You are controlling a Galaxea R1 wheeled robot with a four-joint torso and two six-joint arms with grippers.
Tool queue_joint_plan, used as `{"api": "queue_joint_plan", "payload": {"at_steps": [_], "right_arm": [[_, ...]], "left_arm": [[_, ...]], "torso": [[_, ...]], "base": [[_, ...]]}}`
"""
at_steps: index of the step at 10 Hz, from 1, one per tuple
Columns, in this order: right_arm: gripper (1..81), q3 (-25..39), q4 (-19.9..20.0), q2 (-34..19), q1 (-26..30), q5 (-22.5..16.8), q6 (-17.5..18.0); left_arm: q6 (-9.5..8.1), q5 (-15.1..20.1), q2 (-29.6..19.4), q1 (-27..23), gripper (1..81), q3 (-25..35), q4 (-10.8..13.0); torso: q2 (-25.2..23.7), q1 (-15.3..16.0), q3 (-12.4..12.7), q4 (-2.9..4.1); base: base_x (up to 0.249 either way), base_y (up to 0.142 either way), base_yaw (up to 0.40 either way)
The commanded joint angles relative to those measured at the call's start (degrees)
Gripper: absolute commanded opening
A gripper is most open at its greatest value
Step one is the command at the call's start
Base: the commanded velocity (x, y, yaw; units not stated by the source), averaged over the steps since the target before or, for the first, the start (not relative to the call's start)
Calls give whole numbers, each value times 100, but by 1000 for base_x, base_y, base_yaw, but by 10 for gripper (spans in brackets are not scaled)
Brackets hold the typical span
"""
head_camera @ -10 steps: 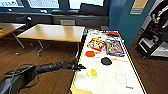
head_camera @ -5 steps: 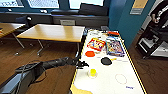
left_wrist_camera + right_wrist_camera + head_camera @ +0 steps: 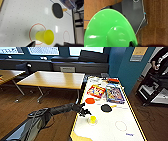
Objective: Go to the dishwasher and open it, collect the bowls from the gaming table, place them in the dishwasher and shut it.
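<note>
The gaming table [image 3: 110, 127] runs lengthwise away from the robot, its white top carrying two boxed games at its far end, an orange disc and a black paddle [image 3: 106, 107] mid-field. Left arm reaches in from nine o'clock, and the left gripper [image 3: 85, 112] hovers at the table's near left edge. The yellow cup [image 3: 93, 119] stands upright just at the gripper's four o'clock, mouth up, sitting on a red ring printed on the top. In the left wrist view the yellow cup [image 3: 45, 37] lies between two dark finger tips, which look spread, not yet touching it. It's tall and tapered, so I'd judge a centred pinch across the wall, low down, best to avoid tipping. In the right wrist view the green bowl [image 3: 109, 30] looms large above wood floor; whether the right hand is clamped on it, I cannot tell.
</note>
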Motion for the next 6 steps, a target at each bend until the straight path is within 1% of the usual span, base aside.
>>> {"api": "queue_joint_plan", "payload": {"at_steps": [1,2,3,5,6], "right_arm": [[10,81,-100,-213,88,-379,-28],[10,73,-100,-213,88,-379,-28],[10,73,-100,-213,88,-379,-28],[10,82,-100,-204,88,-371,-37],[10,73,-100,-204,88,-379,-46]], "left_arm": [[-48,444,259,-968,811,-216,82],[-126,646,417,-968,811,-444,222],[-259,832,550,-968,811,-587,452],[-802,1059,734,-968,811,-622,1073],[-954,1166,805,-968,811,-613,1296]], "torso": [[0,0,0,0],[0,0,-2,0],[0,0,-2,0],[2,0,-2,0],[2,0,-2,0]], "base": [[0,0,0],[0,0,0],[0,0,0],[0,0,0],[0,0,0]]}}
